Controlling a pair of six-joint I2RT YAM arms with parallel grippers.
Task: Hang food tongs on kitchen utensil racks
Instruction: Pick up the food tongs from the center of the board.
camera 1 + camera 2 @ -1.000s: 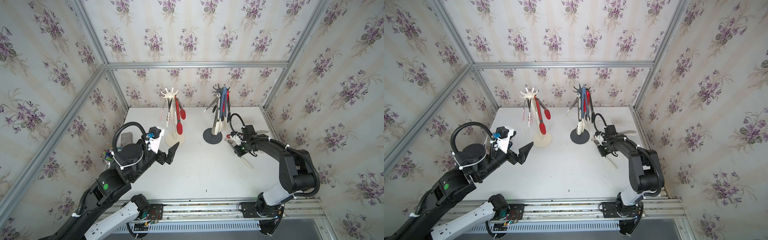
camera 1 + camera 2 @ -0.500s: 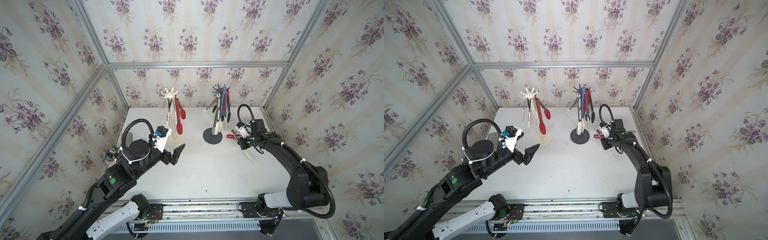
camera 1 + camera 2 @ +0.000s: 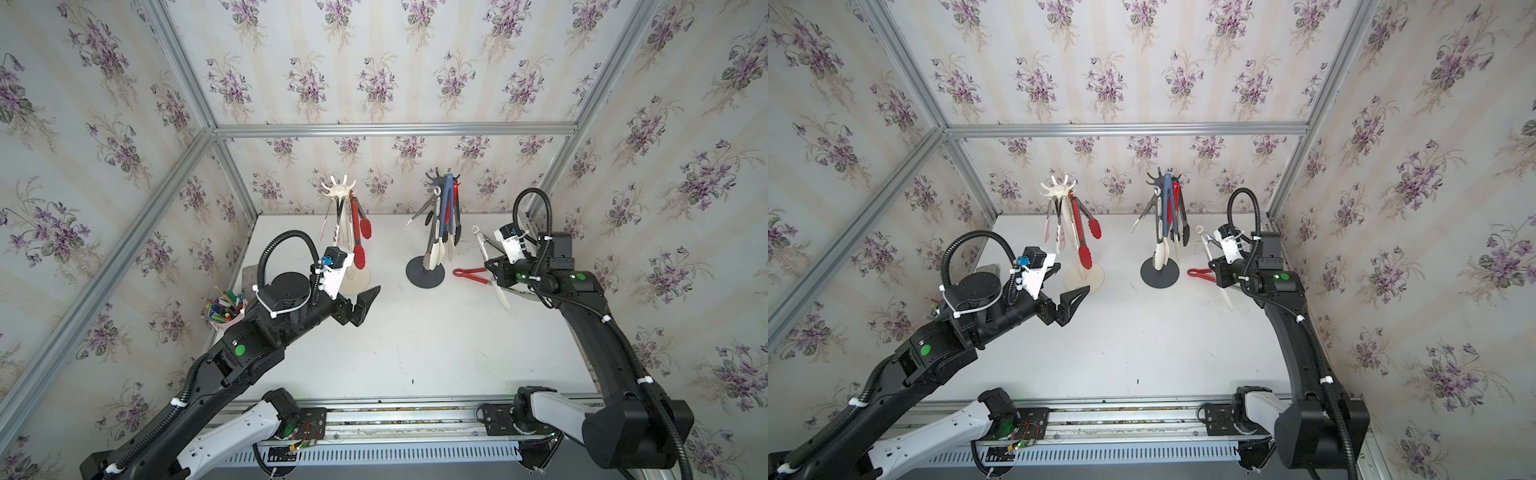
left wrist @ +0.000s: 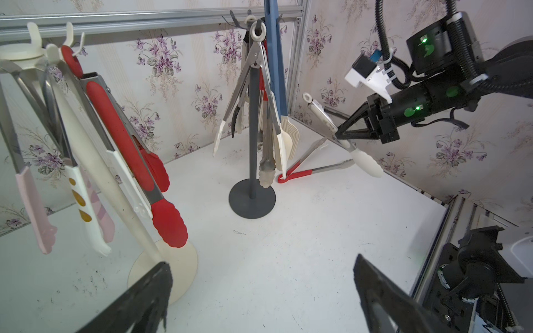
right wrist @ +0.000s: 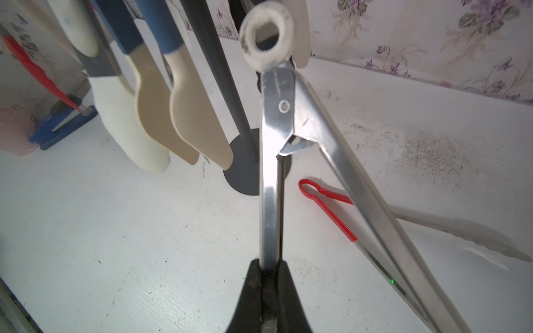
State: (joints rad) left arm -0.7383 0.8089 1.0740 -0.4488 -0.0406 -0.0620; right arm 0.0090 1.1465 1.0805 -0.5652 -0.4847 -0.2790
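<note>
My right gripper (image 3: pixel 493 267) (image 3: pixel 1215 267) (image 4: pixel 339 135) (image 5: pixel 269 266) is shut on one steel arm of white-tipped food tongs (image 3: pixel 481 245) (image 3: pixel 1225 297) (image 4: pixel 367 163) (image 5: pixel 271 173). It holds them slanted above the table, their white ring (image 5: pixel 266 43) uppermost, just right of the dark grey rack (image 3: pixel 424 272) (image 3: pixel 1159 272) (image 4: pixel 253 129) (image 5: pixel 219 72). Several tongs hang on that rack and on the cream-white rack (image 3: pixel 340 191) (image 3: pixel 1057 191) (image 4: pixel 119 199). Red-handled tongs (image 3: pixel 469 272) (image 3: pixel 1200 273) (image 4: pixel 297 174) (image 5: pixel 326 207) lie on the table under the held pair. My left gripper (image 3: pixel 360 287) (image 3: pixel 1065 282) (image 4: pixel 262 288) hangs open and empty in front of the cream rack's base.
A cup of coloured pens (image 3: pixel 220 309) stands at the table's left edge behind my left arm. Papered walls and aluminium frame posts (image 3: pixel 552 174) close in the back and both sides. A metal rail (image 3: pixel 395 415) runs along the front edge.
My right gripper has lifted the white-tipped tongs off the table and carried them straight up beside the dark rack. My left arm has swung forward toward the cream rack's base, gripper still open.
</note>
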